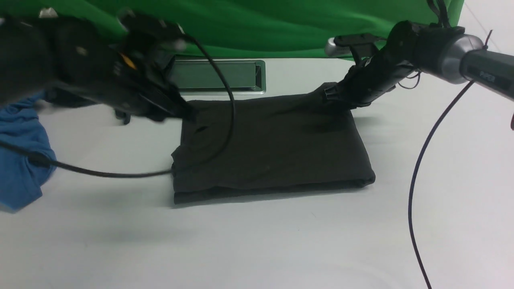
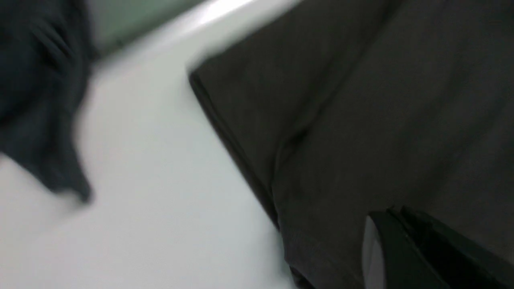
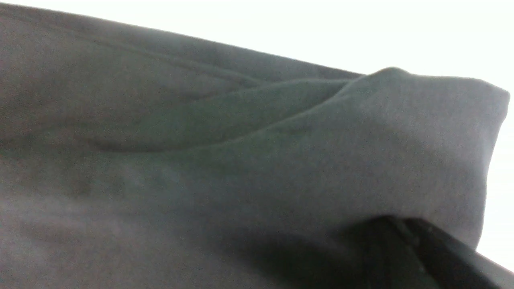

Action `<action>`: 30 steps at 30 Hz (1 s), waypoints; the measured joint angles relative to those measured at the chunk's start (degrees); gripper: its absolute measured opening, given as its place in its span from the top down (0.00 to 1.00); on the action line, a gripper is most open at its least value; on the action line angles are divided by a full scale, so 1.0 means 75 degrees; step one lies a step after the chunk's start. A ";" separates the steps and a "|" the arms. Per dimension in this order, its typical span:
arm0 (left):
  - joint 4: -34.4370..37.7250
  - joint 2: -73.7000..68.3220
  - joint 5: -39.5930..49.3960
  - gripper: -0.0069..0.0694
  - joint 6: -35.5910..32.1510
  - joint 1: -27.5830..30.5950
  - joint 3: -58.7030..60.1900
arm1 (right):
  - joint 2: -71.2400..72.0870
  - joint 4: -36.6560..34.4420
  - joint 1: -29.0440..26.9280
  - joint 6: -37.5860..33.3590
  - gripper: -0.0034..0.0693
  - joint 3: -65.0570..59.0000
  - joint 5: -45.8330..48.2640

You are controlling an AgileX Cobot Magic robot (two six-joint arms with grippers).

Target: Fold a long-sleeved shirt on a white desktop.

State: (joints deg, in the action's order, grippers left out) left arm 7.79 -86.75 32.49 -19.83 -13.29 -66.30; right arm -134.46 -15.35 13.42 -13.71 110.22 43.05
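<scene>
— Dark knit, the long-sleeved shirt [image 1: 273, 148]: where is it?
— Folded into a rectangle mid white desktop [image 1: 281, 241], before the grey hatch [image 1: 219, 76].
— And the grippers?
— Right gripper [image 1: 331, 96] pinches its lifted far right corner; left gripper [image 1: 186, 112], jaws pressed together, moves fast well above the far left corner.

Blue garment [image 1: 20, 160] lay bunched at far left; green cloth backdrop [image 1: 261, 24] hung behind; slate-grey garment [image 2: 40, 100] sat blurred nearby.
</scene>
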 joint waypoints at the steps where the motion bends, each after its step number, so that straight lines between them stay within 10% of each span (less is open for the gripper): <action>1: 0.0000 0.0346 -0.0057 0.89 0.0000 0.0006 0.0105 | 0.0020 0.0009 -0.0008 -0.0033 0.87 0.0078 0.0097; 16: 0.0587 0.6569 -0.2952 0.89 -0.0496 0.0006 0.4607 | 0.3714 0.0445 -0.0190 0.0043 0.87 -0.0673 0.1853; 30: 0.0770 1.0075 -0.3049 0.89 -0.0499 0.0006 0.6526 | 0.9459 0.0456 -0.0190 0.0799 0.87 -0.6816 0.1275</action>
State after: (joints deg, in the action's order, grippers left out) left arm 13.57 -11.19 9.62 -23.57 -13.24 -17.36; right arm -63.52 -11.93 11.99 -7.72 59.10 52.61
